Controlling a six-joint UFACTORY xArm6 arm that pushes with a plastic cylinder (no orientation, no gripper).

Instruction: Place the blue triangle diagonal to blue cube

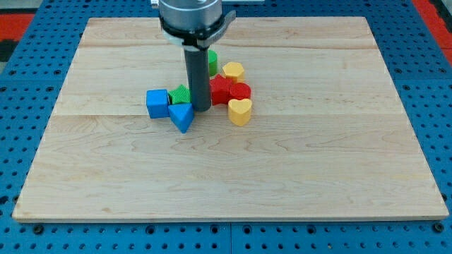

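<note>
The blue cube (157, 103) sits on the wooden board left of the cluster. The blue triangle (182, 116) lies just below and right of it, touching or almost touching its lower right corner. My tip (201, 109) is down on the board right next to the triangle's upper right side. A green block (181, 94) sits between the cube and the rod, partly hidden by the rod.
Right of the rod are a red block (222, 90), a second red block (241, 91), a yellow heart (240, 111), a yellow block (233, 70) and a green cylinder (211, 62). The wooden board (318, 162) lies on a blue perforated table.
</note>
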